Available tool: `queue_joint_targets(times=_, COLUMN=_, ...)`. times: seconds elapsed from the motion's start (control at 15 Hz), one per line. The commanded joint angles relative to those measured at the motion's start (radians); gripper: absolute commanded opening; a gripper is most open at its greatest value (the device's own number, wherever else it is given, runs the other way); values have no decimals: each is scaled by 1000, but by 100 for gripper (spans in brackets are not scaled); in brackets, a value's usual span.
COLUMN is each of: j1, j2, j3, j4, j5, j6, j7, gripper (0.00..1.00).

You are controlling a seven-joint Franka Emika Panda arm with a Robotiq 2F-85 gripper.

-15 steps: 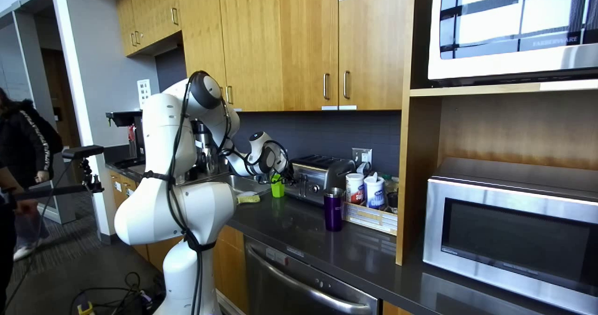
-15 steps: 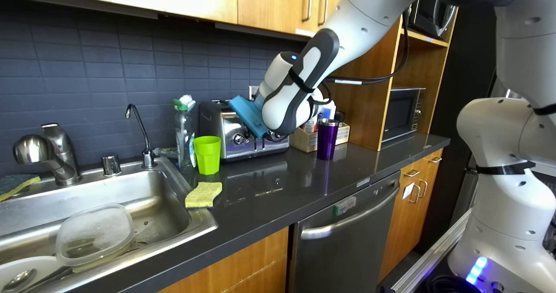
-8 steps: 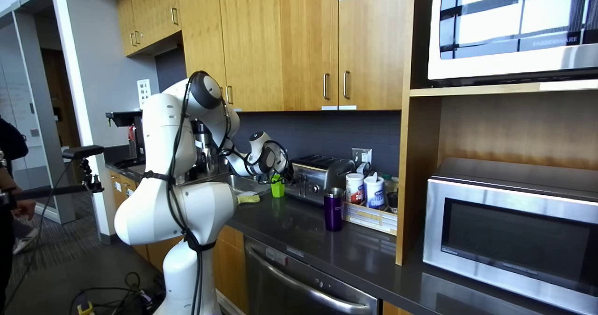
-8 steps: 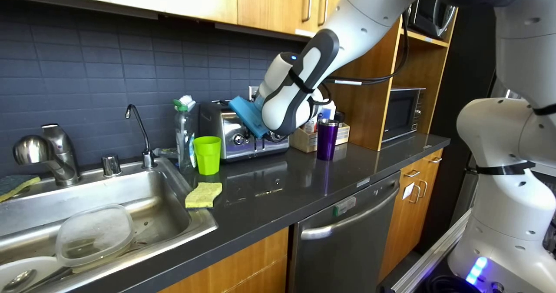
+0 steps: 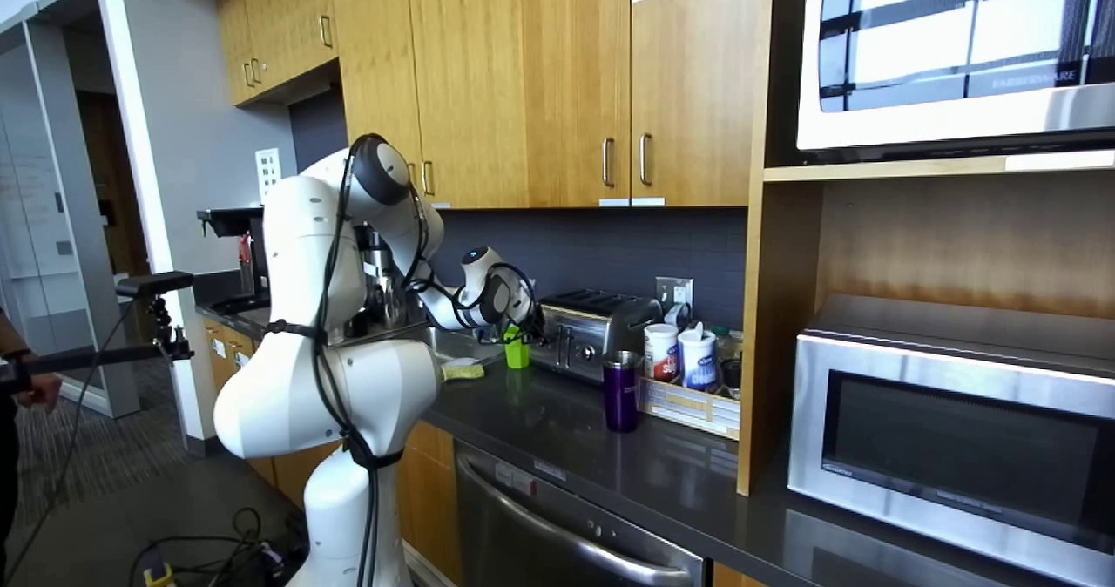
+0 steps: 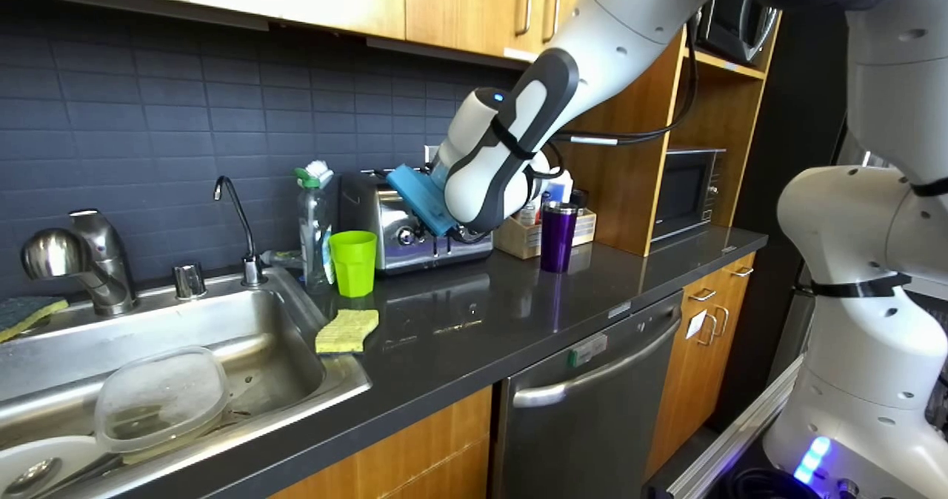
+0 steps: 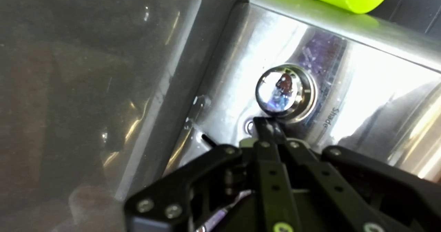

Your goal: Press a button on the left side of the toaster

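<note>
Closed hand (image 7: pixel 269 122) stood at the front of the toaster (image 6: pixel 395 251)

The hand's jaws were pressed together, with nothing between them. In the wrist view its fingertips (image 7: pixel 262 128) were just beside a round chrome knob (image 7: pixel 278 91), with "Shade" printed near it, and partly covered a small round button (image 7: pixel 248 126); contact with either could not be made out. In both exterior views the arm (image 6: pixel 622 25) stretched over the surface (image 6: pixel 444 366).

The toaster stood toward the back edge of the surface, its knobs facing the front edge, between a green cup (image 6: pixel 353 263) and a wooden box (image 6: pixel 518 240). The cup was upright, just beside the toaster's end nearest the sink (image 6: pixel 348 377). A clear bottle (image 6: pixel 313 221) stood behind the cup, near the sink's back corner. A purple tumbler (image 6: pixel 558 238) stood upright near the box, on the side toward the front edge. A yellow sponge (image 6: pixel 347 331) lay beside the sink's rim. The surface's front edge ran above a dishwasher (image 6: pixel 585 432).
</note>
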Motion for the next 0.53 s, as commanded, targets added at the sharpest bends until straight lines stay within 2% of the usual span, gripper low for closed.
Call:
queue_joint_targets(times=0.0, j1=96, j2=8, j3=-62, j4=-11, j5=8, j6=-50, j7=33, gripper=0)
queue_joint_targets(times=0.47, j1=274, j2=-2, j3=-171, j4=-47, j5=-2, j6=-154, j7=81, gripper=0)
